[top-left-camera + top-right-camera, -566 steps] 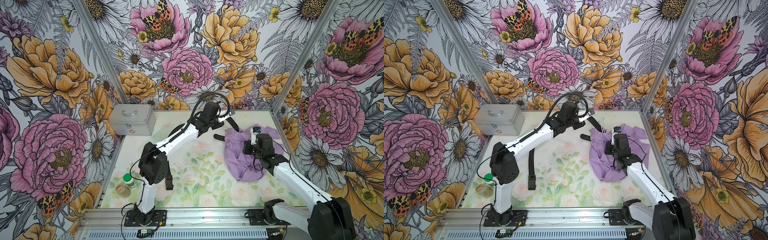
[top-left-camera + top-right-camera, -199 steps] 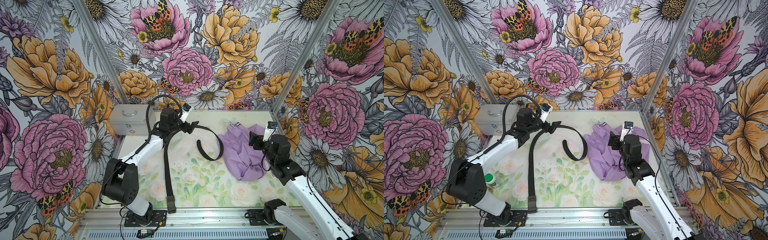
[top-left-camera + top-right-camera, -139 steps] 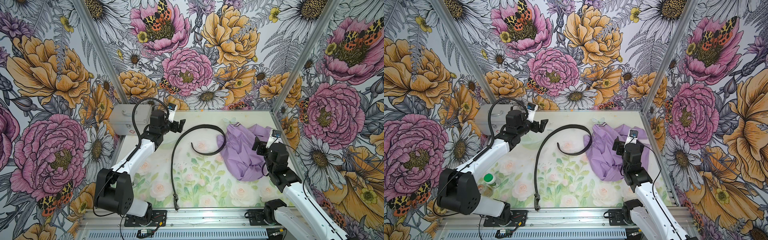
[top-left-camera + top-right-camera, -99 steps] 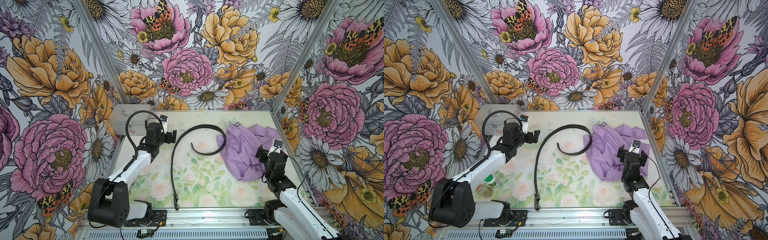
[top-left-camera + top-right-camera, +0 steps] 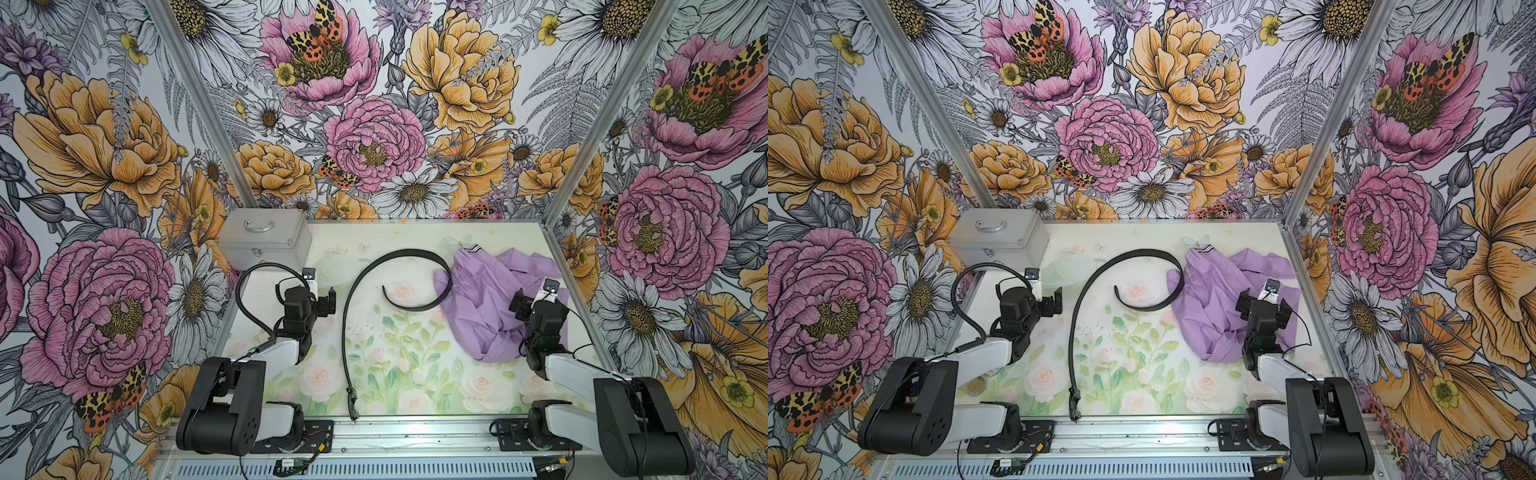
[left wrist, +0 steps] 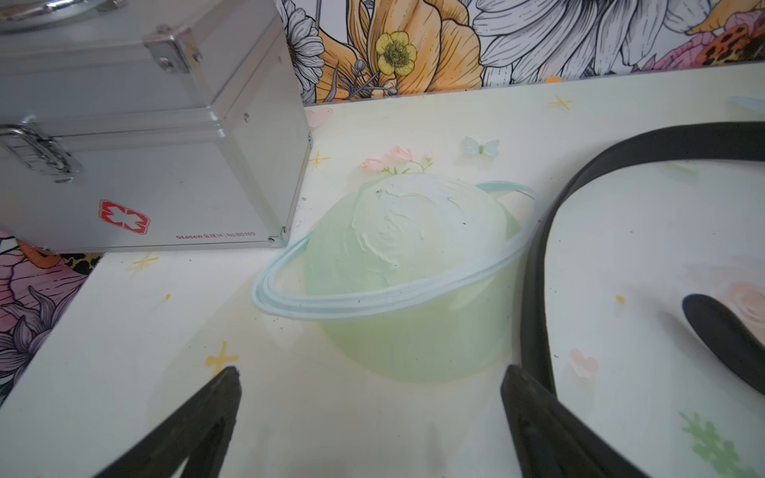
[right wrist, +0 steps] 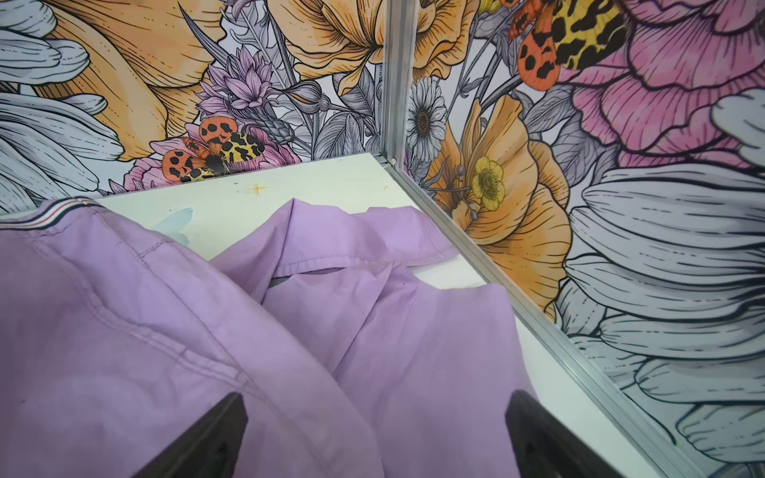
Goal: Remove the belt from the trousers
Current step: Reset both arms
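Note:
The black belt (image 5: pixel 345 332) (image 5: pixel 1072 332) lies loose on the table in both top views. Its buckle sits at the near edge, and the strap runs back, arches right and hooks round beside the lilac trousers (image 5: pixel 478 299) (image 5: pixel 1208 307), its bend touching their left edge. The trousers lie crumpled at the right, striped waistband at the back. My left gripper (image 5: pixel 322 291) (image 6: pixel 371 372) stands open and empty left of the belt (image 6: pixel 534 269). My right gripper (image 5: pixel 536 301) (image 7: pixel 377 397) hangs open just above the trousers (image 7: pixel 165 310), holding nothing.
A silver metal case (image 5: pixel 266 241) (image 6: pixel 145 165) stands in the back left corner, close behind my left gripper. The aluminium frame rail (image 7: pixel 496 289) of the right wall runs right beside the trousers and my right arm.
My left gripper let go of the belt, which dropped flat onto the table. The left arm then drew back toward the near edge, the right one staying over the trousers.

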`<state>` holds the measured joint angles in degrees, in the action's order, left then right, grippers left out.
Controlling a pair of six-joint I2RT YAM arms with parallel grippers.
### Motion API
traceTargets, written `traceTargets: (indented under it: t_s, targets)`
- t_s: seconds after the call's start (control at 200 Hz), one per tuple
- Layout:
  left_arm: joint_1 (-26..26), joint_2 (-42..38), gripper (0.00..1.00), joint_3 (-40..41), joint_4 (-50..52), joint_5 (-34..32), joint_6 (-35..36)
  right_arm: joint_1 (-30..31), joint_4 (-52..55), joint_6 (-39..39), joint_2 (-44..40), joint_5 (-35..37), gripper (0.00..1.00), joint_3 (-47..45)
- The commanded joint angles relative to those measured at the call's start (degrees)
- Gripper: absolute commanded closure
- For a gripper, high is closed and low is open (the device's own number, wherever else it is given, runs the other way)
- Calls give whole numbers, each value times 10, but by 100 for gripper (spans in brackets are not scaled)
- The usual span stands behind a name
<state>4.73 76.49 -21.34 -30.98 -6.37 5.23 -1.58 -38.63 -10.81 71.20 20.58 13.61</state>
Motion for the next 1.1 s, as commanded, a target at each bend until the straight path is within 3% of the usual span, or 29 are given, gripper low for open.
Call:
traceTargets:
  t_s: [0.0,0.17,0.27,0.355,0.425,1.096]
  targets:
    - [-27,23,1,15,-159,22,-13,-15,-99,1,48,-65,0,27]
    - [-35,138,1,59,-374,34,-19,-20,-180,30,153,-151,0,40]
    - [-36,110,1,20,-251,23,-22,-13,-99,42,162,-153,0,89]
    - [-41,118,1,4,-232,28,-28,0,-92,57,165,-152,0,95]
    - [-41,121,1,0,-230,3,-38,1,-91,58,163,-152,0,94]
    - [-42,121,1,-3,-223,10,-36,6,-90,61,163,-146,0,95]
